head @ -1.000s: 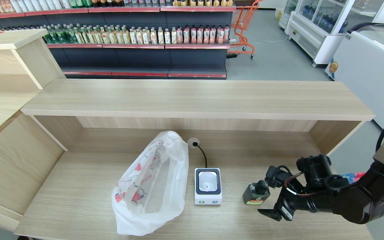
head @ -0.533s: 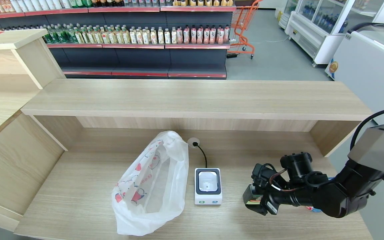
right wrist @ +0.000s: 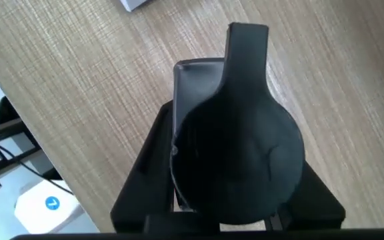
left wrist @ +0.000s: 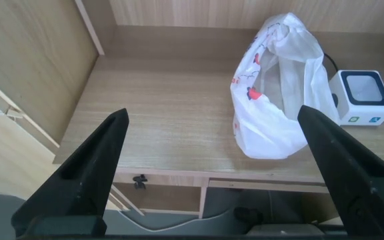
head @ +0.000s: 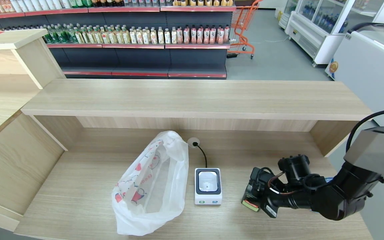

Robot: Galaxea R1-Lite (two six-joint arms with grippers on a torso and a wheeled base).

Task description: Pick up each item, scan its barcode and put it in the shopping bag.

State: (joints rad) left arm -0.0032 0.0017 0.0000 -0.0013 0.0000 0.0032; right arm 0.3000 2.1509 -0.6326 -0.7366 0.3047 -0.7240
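Our right gripper (head: 257, 201) has swung onto the dark bottle (head: 250, 204), right of the scanner (head: 208, 186) at the tabletop (head: 78, 200), jaws clenched round it. The left gripper (left wrist: 213, 113) hangs, jaws apart. Light and stiff, we judge: hold the body, not the cap.

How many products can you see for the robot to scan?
1: a small dark container in the right gripper, right of the scanner. The arm may hide others.

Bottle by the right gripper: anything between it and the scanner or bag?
Nothing visible. Bare counter separates the bottle from the scanner. The bag lies just past the scanner, mouth open, with nothing between them.
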